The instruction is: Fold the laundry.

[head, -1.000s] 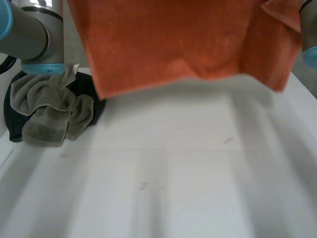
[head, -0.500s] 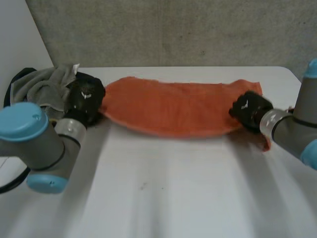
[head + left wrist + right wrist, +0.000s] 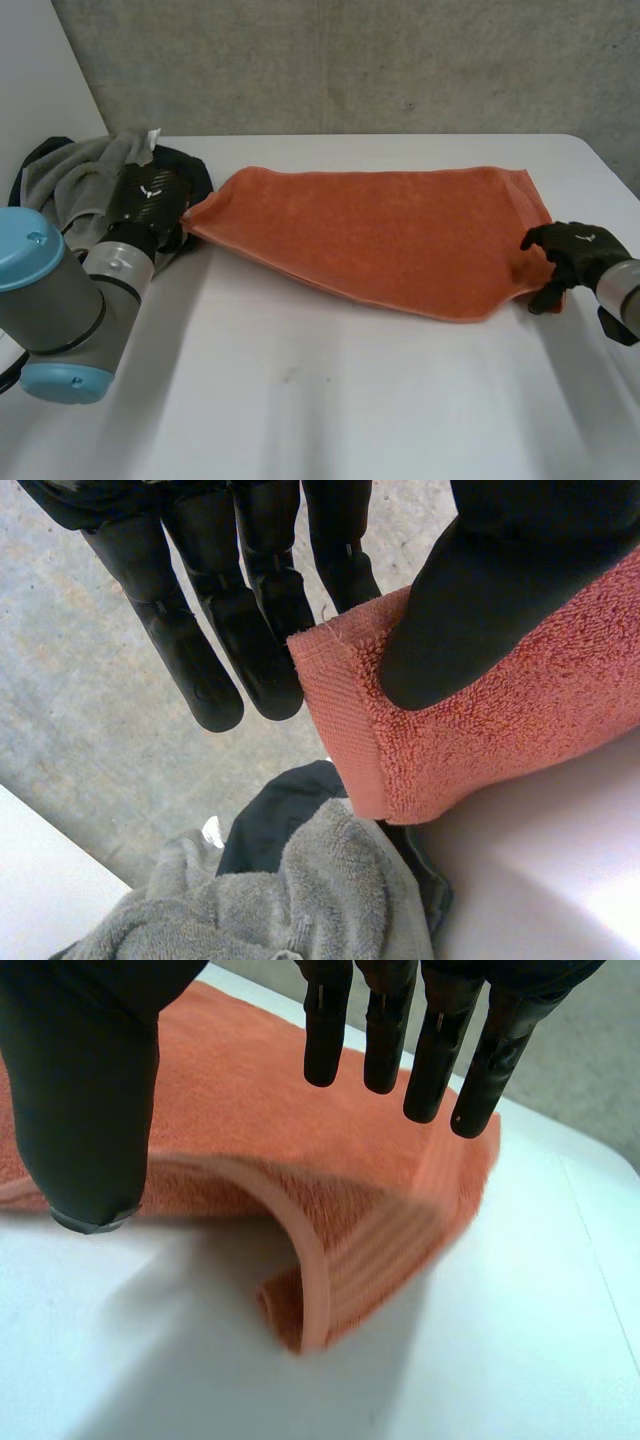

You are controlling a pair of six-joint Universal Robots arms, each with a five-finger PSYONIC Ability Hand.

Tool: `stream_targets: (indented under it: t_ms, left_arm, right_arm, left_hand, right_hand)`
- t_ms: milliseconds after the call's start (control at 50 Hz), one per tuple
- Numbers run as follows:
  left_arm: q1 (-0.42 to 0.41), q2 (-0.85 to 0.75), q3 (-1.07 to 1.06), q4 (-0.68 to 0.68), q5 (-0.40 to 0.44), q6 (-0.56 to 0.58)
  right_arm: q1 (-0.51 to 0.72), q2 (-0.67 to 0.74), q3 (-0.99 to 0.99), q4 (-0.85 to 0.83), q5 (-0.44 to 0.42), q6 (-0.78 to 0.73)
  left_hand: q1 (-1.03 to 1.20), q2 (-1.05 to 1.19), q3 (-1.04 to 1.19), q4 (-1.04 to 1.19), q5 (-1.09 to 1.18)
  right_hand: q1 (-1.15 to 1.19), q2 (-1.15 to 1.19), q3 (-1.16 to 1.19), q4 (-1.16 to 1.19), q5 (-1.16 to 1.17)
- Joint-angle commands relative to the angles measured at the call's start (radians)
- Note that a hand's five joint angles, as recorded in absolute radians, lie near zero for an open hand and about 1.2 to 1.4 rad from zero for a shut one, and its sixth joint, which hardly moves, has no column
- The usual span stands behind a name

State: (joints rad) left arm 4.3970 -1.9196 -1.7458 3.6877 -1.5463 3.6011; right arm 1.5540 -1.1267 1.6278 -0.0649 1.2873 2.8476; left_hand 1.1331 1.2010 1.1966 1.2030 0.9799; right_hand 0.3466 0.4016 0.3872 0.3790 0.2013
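Note:
An orange towel point(image 3: 390, 235) lies stretched across the white table point(image 3: 330, 400) from left to right. My left hand point(image 3: 150, 203) holds its left corner. In the left wrist view the thumb point(image 3: 490, 600) presses the towel's corner point(image 3: 450, 750) against the straight fingers point(image 3: 230, 630) behind it. My right hand point(image 3: 572, 250) is at the towel's right end, just off the cloth. In the right wrist view its fingers point(image 3: 400, 1030) and thumb point(image 3: 90, 1090) stand apart and straight above the loose, curled-up right corner point(image 3: 340, 1250), holding nothing.
A crumpled grey cloth point(image 3: 70, 180) lies on a dark garment point(image 3: 195, 168) at the table's back left, right behind my left hand; both also sit under the towel's corner in the left wrist view, grey cloth point(image 3: 300, 900), dark garment point(image 3: 280, 815). A concrete floor shows behind the table.
The towel, held up close a second ago, has been brought down onto the table and stretched out. My right hand has let go of its corner and drawn back to the right.

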Motion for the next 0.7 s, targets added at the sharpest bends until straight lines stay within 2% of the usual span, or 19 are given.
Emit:
stream_targets:
  t_ms: [20, 260, 480, 700]
  left_arm:
    - [0.006, -0.001, 0.0, -0.014, 0.0, -0.005]
    - [0.012, -0.003, 0.0, -0.012, 0.0, -0.004]
    - [0.022, -0.001, 0.0, -0.021, 0.0, -0.004]
    - [0.022, -0.001, 0.0, -0.066, 0.0, -0.004]
  right_arm:
    - [-0.055, -0.022, 0.063, -0.027, -0.028, -0.02]
    - [-0.086, -0.007, 0.075, -0.127, -0.045, -0.036]
    - [-0.077, 0.082, -0.006, -0.121, -0.037, -0.022]
    - [-0.075, 0.087, -0.019, -0.082, -0.039, 0.012]
  left_hand:
    - [0.263, 0.195, 0.2, 0.193, 0.242]
    - [0.263, 0.195, 0.2, 0.193, 0.242]
    - [0.263, 0.195, 0.2, 0.193, 0.242]
    - [0.263, 0.195, 0.2, 0.193, 0.242]
  right_hand:
    - [0.061, 0.006, 0.021, 0.029, 0.032]
    - [0.182, 0.127, 0.141, 0.149, 0.152]
    - [0.363, 0.308, 0.323, 0.331, 0.334]
    - [0.34, 0.285, 0.3, 0.308, 0.311]
